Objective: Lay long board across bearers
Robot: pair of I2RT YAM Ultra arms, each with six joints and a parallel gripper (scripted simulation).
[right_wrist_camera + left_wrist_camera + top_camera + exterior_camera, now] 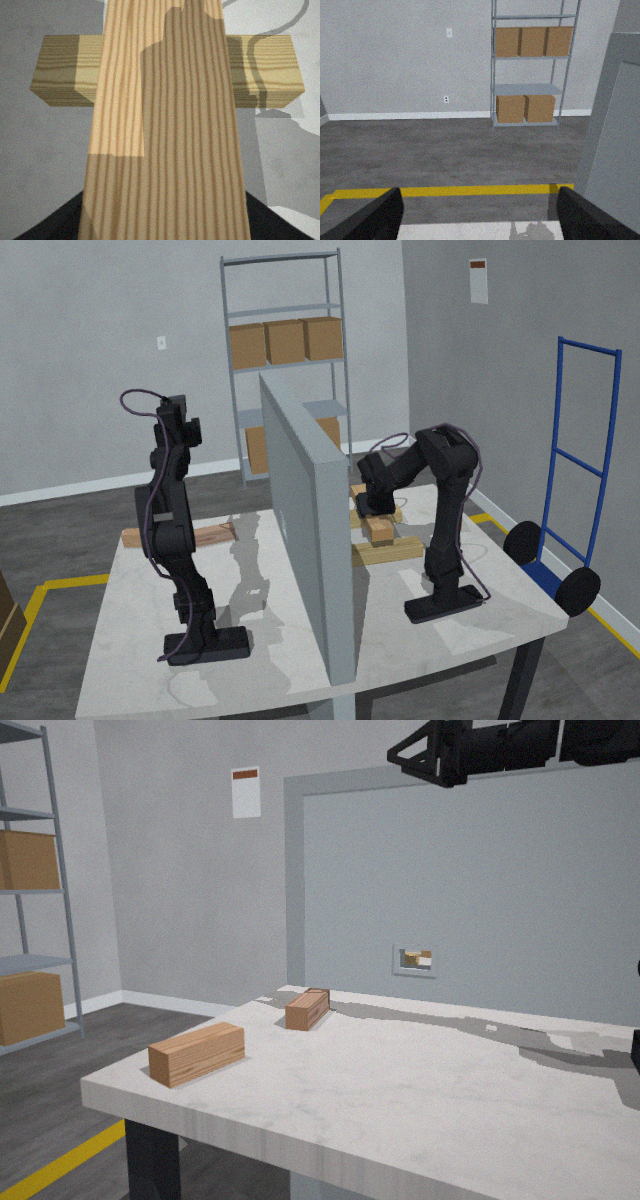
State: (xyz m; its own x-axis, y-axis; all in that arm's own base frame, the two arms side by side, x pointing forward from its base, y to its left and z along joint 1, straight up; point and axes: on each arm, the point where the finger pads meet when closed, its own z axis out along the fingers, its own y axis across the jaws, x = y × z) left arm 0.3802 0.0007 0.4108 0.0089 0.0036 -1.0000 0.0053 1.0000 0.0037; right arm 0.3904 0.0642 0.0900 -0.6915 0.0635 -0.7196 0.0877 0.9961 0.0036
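The long board (380, 530) (165, 125) is on the right arm's side of the grey panel wall (310, 488) (465, 875). My right gripper (374, 506) (163, 195) is shut on it, low over the table. The board crosses the near pale bearer (388, 551) (60, 70) at about a right angle. I cannot tell whether it rests on it. The far bearer (397, 516) lies under the board just ahead of the gripper, both ends in view. My left gripper (178, 405) (400, 753) (479, 196) is open, empty and raised high on the other side. The slot (413, 960) shows pale wood behind it.
Two brown wooden blocks (196, 1053) (307, 1009) lie on the table (413, 1107) (465, 612) on the left arm's side, near its far edge. A shelf rack with cardboard boxes (284, 340) stands behind the table. A blue hand truck (568, 472) stands to the right.
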